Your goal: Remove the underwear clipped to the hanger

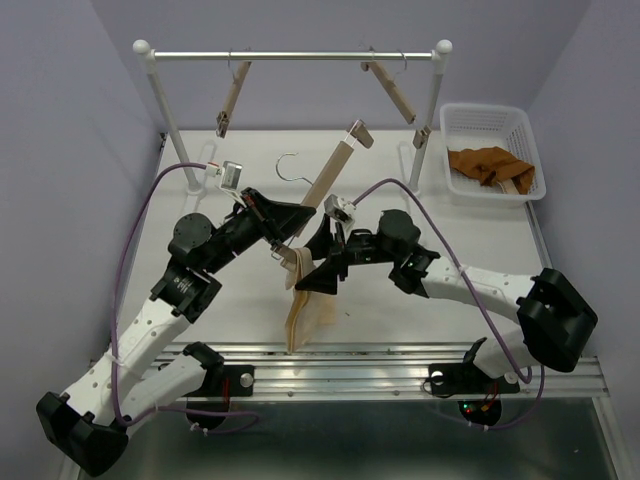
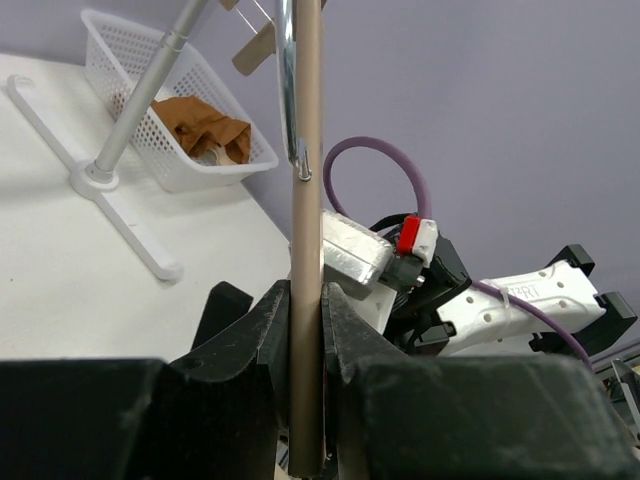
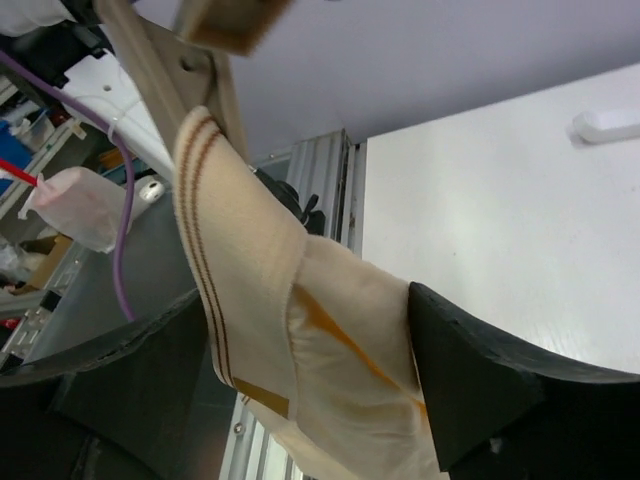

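Note:
My left gripper (image 1: 288, 222) is shut on the bar of a wooden hanger (image 1: 335, 170), held tilted over the table; the left wrist view shows both jaws pressed on the bar (image 2: 305, 330) below its metal hook (image 2: 286, 90). The cream underwear (image 1: 305, 305) hangs from the hanger's lower end. My right gripper (image 1: 322, 268) is open, with a finger on each side of the cream underwear (image 3: 340, 370); its right finger (image 3: 480, 370) touches the cloth. The rust-orange underwear (image 1: 490, 165) lies in the white basket (image 1: 530, 135), also seen in the left wrist view (image 2: 205, 125).
A white clothes rack with its rail (image 1: 295, 56) stands at the back, with two more wooden clip hangers (image 1: 233, 100) (image 1: 395, 90) on it. Its foot (image 2: 130, 225) lies on the table beside the basket (image 2: 120, 50). Purple cables loop from both wrists.

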Action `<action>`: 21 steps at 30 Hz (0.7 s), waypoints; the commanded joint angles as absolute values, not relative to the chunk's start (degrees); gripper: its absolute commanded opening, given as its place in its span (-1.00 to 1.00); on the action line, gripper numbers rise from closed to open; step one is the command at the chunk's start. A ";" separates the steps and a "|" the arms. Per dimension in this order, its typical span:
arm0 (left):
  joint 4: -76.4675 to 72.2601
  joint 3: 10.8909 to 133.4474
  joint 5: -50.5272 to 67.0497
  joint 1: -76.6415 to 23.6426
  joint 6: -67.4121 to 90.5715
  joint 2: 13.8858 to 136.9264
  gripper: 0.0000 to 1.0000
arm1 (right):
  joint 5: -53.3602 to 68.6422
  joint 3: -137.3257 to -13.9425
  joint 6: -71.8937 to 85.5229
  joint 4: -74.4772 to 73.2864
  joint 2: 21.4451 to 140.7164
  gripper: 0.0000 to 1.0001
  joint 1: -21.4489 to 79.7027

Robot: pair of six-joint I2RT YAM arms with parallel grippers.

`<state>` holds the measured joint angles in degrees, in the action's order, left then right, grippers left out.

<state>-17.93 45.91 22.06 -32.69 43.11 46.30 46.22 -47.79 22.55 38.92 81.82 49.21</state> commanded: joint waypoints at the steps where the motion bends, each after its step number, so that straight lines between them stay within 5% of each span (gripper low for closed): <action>1: -24.17 46.41 22.24 -33.05 44.38 44.21 -1.00 | 49.91 -48.07 26.35 50.96 80.68 0.59 49.75; 6: -24.52 45.44 21.36 -33.13 45.18 44.03 -1.00 | 50.54 -47.63 32.08 55.90 80.68 -0.03 49.75; 14: -24.52 44.74 21.62 -33.13 45.00 43.42 -1.00 | 45.71 -51.06 32.52 44.40 79.19 -0.98 49.75; 21: -22.06 42.37 17.84 -32.96 44.82 41.40 -1.00 | 40.26 -49.66 33.49 38.15 72.34 -0.99 49.75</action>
